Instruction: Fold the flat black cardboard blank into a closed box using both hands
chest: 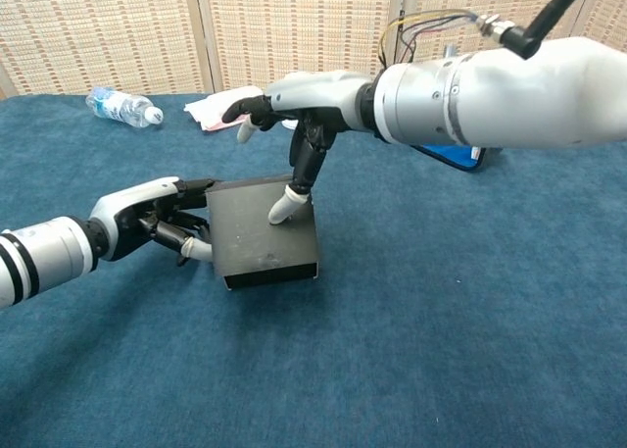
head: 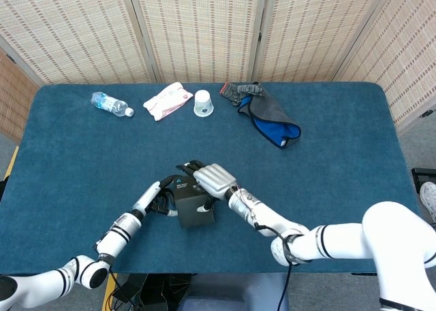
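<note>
The black box (chest: 263, 234) is sitting near the front edge of the blue table (head: 327, 182), at 6 o'clock from the paper cup (head: 203, 103). The left hand (chest: 162, 221) is gripping the box's 9 o'clock side with curled fingers, apparently bracing it against sliding. The right hand (chest: 294, 115) is holding nothing; its fingers are mostly spread, and one fingertip (chest: 281, 208) is pressing down on the lid panel, probably seating the lid closed. Folding appears nearly complete.
</note>
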Robot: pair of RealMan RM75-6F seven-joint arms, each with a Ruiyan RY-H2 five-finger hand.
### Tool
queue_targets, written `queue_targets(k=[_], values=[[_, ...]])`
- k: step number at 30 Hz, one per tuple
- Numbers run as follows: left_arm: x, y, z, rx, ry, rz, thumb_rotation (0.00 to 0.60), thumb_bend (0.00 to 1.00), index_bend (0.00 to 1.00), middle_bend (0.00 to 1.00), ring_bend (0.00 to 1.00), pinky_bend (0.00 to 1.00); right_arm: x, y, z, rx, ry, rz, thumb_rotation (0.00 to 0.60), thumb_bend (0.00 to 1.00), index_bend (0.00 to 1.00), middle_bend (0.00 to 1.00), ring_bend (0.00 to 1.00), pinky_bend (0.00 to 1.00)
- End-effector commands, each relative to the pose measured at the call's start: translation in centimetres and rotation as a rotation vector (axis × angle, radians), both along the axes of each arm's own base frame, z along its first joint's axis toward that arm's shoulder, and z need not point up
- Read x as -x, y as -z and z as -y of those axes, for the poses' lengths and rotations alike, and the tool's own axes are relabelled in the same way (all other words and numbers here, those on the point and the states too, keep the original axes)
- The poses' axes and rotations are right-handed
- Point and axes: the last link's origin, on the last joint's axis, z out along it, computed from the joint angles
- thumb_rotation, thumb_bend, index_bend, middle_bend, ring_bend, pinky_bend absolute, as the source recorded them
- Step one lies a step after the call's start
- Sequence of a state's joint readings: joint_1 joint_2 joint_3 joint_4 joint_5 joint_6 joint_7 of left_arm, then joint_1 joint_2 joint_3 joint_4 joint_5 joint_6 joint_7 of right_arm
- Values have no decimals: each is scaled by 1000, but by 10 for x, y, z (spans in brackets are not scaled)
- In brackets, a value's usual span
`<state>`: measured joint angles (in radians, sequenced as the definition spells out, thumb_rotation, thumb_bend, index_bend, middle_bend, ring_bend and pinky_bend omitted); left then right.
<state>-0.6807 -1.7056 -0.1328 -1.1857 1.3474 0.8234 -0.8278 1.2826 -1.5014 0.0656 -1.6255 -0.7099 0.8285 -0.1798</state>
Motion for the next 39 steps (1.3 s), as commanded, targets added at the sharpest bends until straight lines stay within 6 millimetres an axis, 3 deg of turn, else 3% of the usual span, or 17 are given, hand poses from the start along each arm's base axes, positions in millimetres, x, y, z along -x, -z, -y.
queue_targets(k=[1, 5, 14, 19, 31, 39], values=[[0, 0, 0, -4, -4, -3, 600, 147, 168, 243, 546, 697, -3, 17, -12, 65, 1, -69, 600, 0, 0, 72, 77, 252], [0, 0, 0, -9, -4, -17, 600, 146, 158, 234, 516, 685, -2, 21, -19, 61, 8, -77, 600, 0, 0, 71, 72, 235], [-2, -5, 2, -16, 2, -35, 600, 147, 131, 134, 154, 503, 4, 23, -23, 85, -14, -99, 600, 0, 0, 33, 19, 164], [-2, -6, 2, -27, -3, -38, 600, 146, 131, 83, 37, 402, 10, 27, -23, 138, -57, -125, 600, 0, 25, 40, 19, 164], [7, -16, -4, -65, -16, -57, 600, 147, 132, 36, 0, 315, 27, 33, -19, 270, -187, -172, 600, 0, 229, 122, 32, 164], [11, -20, -7, -60, -32, -62, 600, 147, 132, 20, 0, 288, 37, 36, -15, 325, -249, -202, 600, 0, 259, 143, 42, 164]])
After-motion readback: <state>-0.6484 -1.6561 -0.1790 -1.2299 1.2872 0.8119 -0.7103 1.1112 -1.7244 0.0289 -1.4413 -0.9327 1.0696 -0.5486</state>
